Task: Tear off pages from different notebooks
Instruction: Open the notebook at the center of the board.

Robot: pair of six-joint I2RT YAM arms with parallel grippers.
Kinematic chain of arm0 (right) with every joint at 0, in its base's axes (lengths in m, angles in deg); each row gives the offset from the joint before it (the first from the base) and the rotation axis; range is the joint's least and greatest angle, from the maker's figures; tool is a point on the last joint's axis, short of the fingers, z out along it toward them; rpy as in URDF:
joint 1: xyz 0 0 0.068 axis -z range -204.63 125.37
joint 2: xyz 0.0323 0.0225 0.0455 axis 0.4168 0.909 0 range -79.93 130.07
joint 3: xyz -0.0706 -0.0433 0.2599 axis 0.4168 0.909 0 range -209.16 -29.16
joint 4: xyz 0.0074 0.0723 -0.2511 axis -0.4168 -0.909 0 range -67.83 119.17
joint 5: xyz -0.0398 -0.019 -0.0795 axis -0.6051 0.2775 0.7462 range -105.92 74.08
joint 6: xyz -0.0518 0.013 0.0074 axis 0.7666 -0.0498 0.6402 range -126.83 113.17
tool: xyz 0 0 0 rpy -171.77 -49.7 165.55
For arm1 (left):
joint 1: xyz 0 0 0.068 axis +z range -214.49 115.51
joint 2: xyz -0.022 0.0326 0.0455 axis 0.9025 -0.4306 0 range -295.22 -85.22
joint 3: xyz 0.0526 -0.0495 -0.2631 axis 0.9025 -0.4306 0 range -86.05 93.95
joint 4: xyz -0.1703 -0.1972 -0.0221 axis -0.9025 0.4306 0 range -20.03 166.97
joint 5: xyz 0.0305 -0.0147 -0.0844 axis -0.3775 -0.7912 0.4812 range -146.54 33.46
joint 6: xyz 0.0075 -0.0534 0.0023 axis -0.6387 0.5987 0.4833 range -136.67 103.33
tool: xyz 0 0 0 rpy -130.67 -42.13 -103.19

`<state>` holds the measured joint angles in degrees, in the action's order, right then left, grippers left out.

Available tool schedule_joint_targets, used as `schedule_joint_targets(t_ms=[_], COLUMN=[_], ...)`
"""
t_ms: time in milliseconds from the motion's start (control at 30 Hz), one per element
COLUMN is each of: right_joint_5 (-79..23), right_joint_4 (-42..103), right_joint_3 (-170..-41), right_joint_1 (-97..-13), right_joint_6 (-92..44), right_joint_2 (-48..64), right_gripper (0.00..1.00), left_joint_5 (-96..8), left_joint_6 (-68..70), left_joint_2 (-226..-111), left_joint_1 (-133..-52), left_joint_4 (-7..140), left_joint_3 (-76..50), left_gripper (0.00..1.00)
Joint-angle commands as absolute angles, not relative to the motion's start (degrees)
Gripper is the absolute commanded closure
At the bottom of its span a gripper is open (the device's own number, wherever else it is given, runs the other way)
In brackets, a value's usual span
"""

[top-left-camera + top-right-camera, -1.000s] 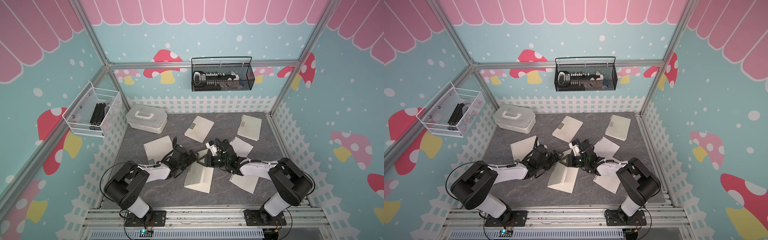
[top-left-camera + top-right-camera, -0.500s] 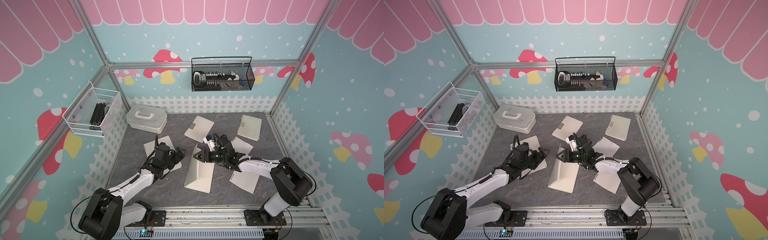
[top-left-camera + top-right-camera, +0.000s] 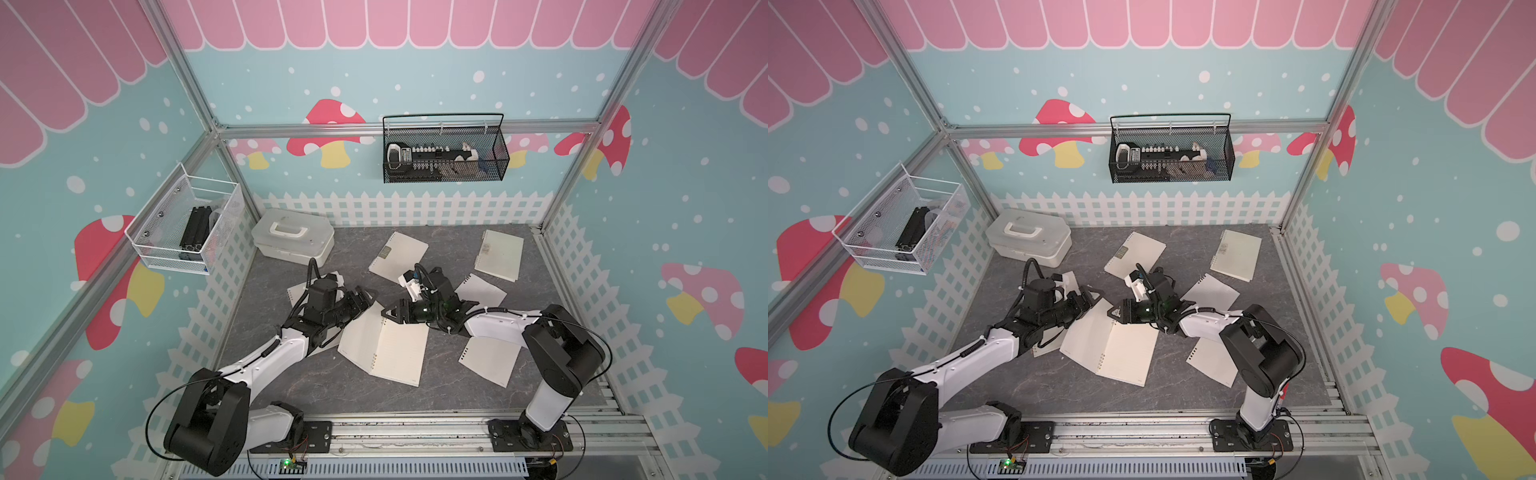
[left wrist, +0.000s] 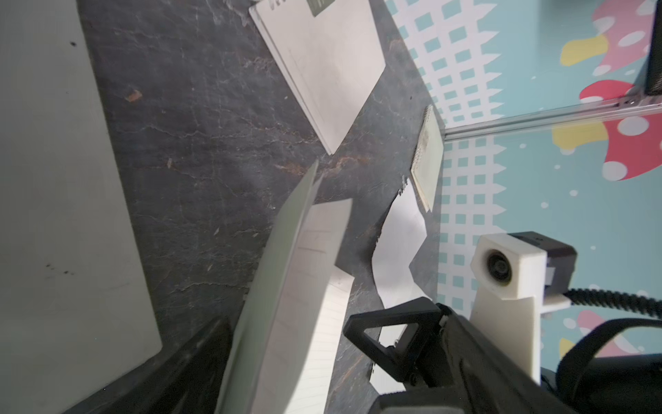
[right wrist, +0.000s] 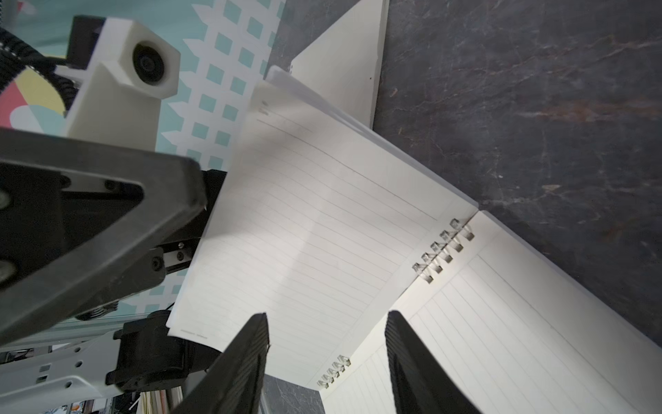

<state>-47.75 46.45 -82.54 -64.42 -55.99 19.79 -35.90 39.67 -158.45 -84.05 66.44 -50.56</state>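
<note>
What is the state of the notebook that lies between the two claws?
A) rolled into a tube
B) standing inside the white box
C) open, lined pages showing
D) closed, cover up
C: the notebook lies open, lined paper showing on both sides of its wire coil.

Parted jaws hover above an open notebook (image 5: 519,322), one lined leaf (image 5: 315,222) raised.

Dark grey marbled surface (image 3: 316,386) lies under the left end effector (image 3: 365,296) and right end effector (image 3: 390,314); white picket-fence trim (image 3: 399,208) runs beyond them; above it, teal walls (image 3: 415,91) with mushrooms and pink scallops; a black wire basket (image 3: 500,162) hangs there; a white mesh basket (image 3: 166,232) hangs outboard of the left end effector.
</note>
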Motion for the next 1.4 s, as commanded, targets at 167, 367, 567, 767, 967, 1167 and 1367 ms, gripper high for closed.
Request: schedule_joint_targets(t_ms=[167, 367, 567, 767, 967, 1167, 1367], right_joint_5=[-44.57, -42.13, -43.08, -44.48, -45.26, -45.89, -46.59], right_joint_4=[46.36, 45.88, 48.48, 51.10, 52.39, 54.04, 55.11], right_joint_3=[-77.81, -74.78, -74.29, -73.67, -73.31, -73.20, -72.93], right_joint_1=[-63.50, -61.92, -61.72, -61.64, -61.64, -61.64, -61.63], right_joint_6=[-53.72, -52.01, -52.50, -53.32, -53.58, -54.28, -54.64], right_joint_2=[20.13, 21.21, 24.80, 25.79, 26.57, 27.60, 28.00], right_gripper=[0.39, 0.38, 0.39, 0.39, 0.39, 0.39, 0.39], left_joint_5=[-34.02, -33.81, -33.74, -33.66, -34.22, -34.61, -35.75], left_joint_6=[44.16, 47.05, 48.84, 51.36, 52.77, 54.75, 54.79], left_joint_2=[-155.34, -151.65, -154.30, -157.45, -158.88, -159.00, -160.13], left_joint_1=[-83.57, -83.99, -86.18, -86.77, -87.22, -87.59, -87.66], left_joint_4=[59.14, 55.21, 51.37, 46.05, 43.70, 39.38, 39.14], left_joint_3=[-54.13, -56.61, -57.21, -58.30, -58.54, -59.61, -59.94], left_gripper=[0.15, 0.21, 0.38, 0.45, 0.50, 0.50, 0.60])
